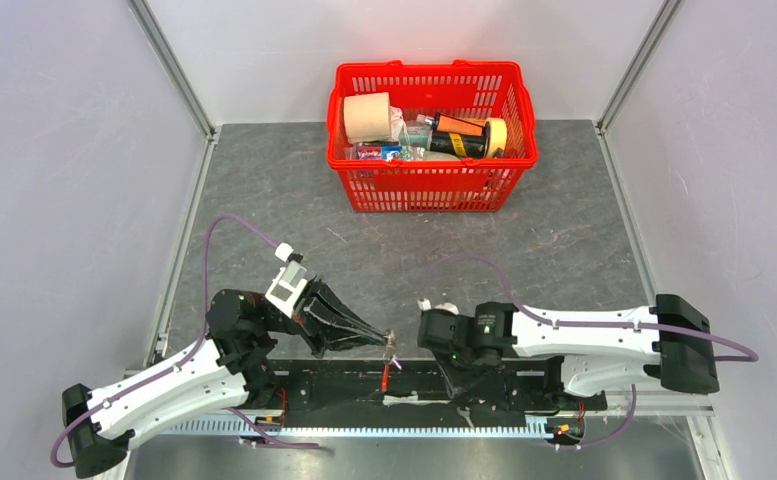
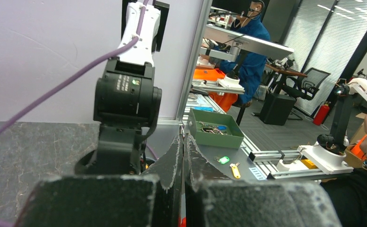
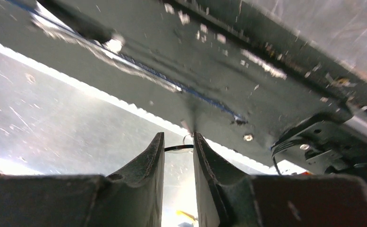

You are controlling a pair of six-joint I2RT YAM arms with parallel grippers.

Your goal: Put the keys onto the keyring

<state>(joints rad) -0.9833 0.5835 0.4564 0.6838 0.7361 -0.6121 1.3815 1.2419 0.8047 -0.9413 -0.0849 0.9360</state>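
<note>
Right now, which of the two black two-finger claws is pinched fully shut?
The left gripper: its fingers press together with no gap. The right gripper shows a gap, a thin metal ring spanning it.

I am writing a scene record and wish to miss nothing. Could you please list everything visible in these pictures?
table: one, grey, under everything.
basket: one, red, far middle of the table.
paper roll: one, pale, basket's left end.
bottle: one, black and orange, in the basket.
tape roll: one, yellow, basket's right end.
keyring: one, red strap, hanging from the left gripper.
thin metal ring: one, silvery, held by the right gripper.
tray: one, green, beyond the table, small metal items inside.
key tags: two, green and yellow, beside the tray.
people: two, one in blue, background, one partly seen at the right edge.
left gripper: one, black, shut on the keyring.
right gripper: one, black, closed on the thin metal ring.
</note>
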